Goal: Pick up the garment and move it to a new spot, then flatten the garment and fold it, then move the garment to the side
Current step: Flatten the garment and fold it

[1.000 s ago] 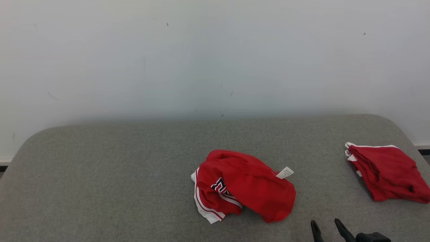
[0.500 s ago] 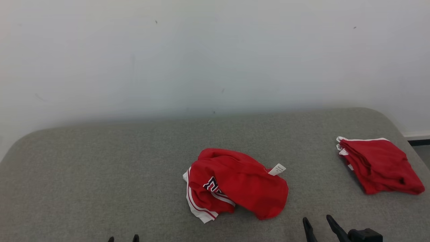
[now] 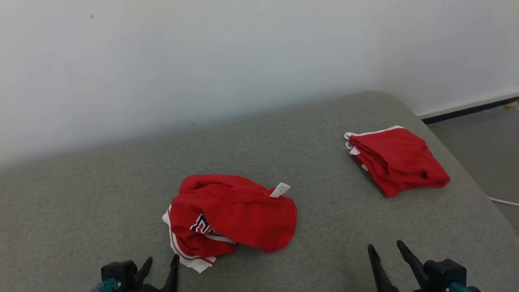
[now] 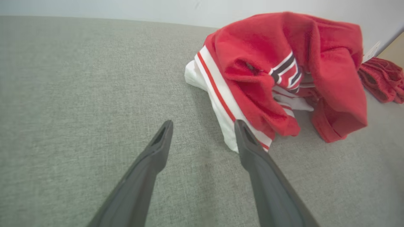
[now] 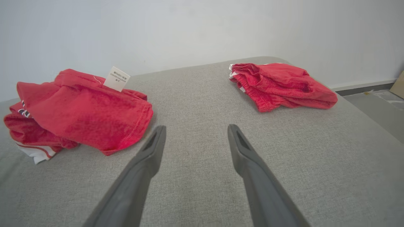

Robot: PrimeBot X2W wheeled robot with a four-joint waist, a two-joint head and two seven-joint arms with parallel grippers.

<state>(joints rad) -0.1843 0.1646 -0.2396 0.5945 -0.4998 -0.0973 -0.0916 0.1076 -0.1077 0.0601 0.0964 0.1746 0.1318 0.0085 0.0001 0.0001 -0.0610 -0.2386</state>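
Note:
A crumpled red garment [image 3: 231, 215] with white trim, dark lettering and a white tag lies heaped in the middle of the grey padded surface [image 3: 81, 194]. It also shows in the left wrist view [image 4: 284, 72] and the right wrist view [image 5: 82, 113]. My left gripper [image 3: 162, 261] is open just in front of the garment's lower left corner, with nothing between its fingers. My right gripper [image 3: 385, 249] is open over bare fabric to the garment's lower right, a clear gap away from it.
A second red garment [image 3: 395, 158], folded, lies near the surface's far right corner, also in the right wrist view [image 5: 277, 83]. The surface's rounded right edge drops to a grey floor [image 3: 482, 150]. A pale wall [image 3: 202, 61] runs behind.
The head camera has swung right and down, so the whole scene has shifted left. My left gripper has come up into view beside the garment. The garments lie as before.

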